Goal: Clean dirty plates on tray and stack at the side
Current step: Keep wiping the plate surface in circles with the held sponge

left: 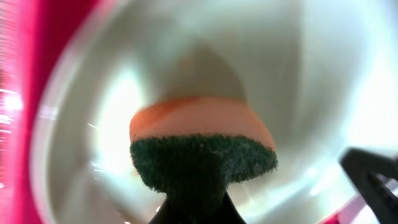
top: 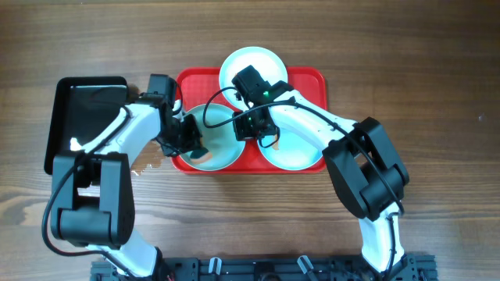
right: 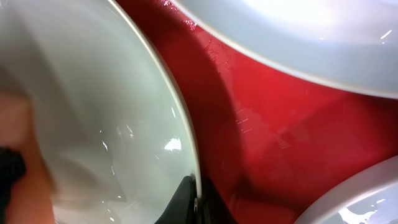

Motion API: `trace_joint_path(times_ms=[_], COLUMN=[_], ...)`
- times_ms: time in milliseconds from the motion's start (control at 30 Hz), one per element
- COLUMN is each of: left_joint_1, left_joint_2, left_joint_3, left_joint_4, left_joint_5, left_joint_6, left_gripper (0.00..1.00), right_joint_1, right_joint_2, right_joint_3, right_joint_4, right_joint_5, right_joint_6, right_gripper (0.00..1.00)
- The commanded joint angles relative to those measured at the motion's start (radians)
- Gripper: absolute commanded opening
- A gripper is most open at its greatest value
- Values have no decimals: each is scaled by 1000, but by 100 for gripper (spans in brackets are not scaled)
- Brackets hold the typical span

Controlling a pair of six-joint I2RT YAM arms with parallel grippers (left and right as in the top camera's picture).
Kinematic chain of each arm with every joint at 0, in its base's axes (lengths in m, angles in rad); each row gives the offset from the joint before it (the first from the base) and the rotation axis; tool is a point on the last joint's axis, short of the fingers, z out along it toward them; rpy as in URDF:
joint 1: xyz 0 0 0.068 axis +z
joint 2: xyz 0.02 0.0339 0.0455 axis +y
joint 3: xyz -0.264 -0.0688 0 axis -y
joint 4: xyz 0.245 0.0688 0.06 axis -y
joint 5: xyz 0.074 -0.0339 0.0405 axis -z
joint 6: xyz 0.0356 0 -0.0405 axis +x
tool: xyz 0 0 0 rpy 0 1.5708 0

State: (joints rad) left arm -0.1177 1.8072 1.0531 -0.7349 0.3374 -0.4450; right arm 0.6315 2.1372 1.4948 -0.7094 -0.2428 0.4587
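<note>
Three round pale mint-white shallow plates [top: 250, 64] sit on the large flat red plastic tray [top: 311, 78], with a glossy black rectangular tray [top: 86, 109] just beside it on the left. The left gripper [top: 190, 144] is clamped on an orange foam sponge with a green scouring face [left: 202, 146], down inside the near-left plate [top: 223, 156]. The right gripper [top: 254, 134] pinches that plate's right rim, jaws nearly closed around it. To scrub well, I judge the sponge should sweep the whole bowl in overlapping circles under light pressure. The right hold should be firm, so the plate neither spins nor slides against its neighbours.
</note>
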Motion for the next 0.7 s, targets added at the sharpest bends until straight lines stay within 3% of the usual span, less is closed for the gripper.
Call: trace_joint_path(times_ms=[0, 167, 333, 567, 667], left_joint_1=[-52, -86, -88, -88, -88], left_joint_2=[-53, -44, -30, 18, 34], left_joint_3=[-6, -6, -8, -46, -77], left_joint_4=[42, 58, 58, 140, 164], left_joint_5=[50, -47, -114, -336, -351], left_joint_6=[23, -60, -60, -56, -56], left_gripper=[4, 4, 4, 4, 4], right_joint_1=[9, 9, 9, 9, 9], right_joint_2=[14, 14, 14, 14, 14], right_joint_3=[-17, -17, -17, -17, -17], right_joint_4=[-16, -17, -17, -17, -17], right_joint_5=[9, 10, 9, 9, 9], right_joint_6=[-10, -10, -10, -10, -10], right_gripper=[4, 4, 4, 4, 4])
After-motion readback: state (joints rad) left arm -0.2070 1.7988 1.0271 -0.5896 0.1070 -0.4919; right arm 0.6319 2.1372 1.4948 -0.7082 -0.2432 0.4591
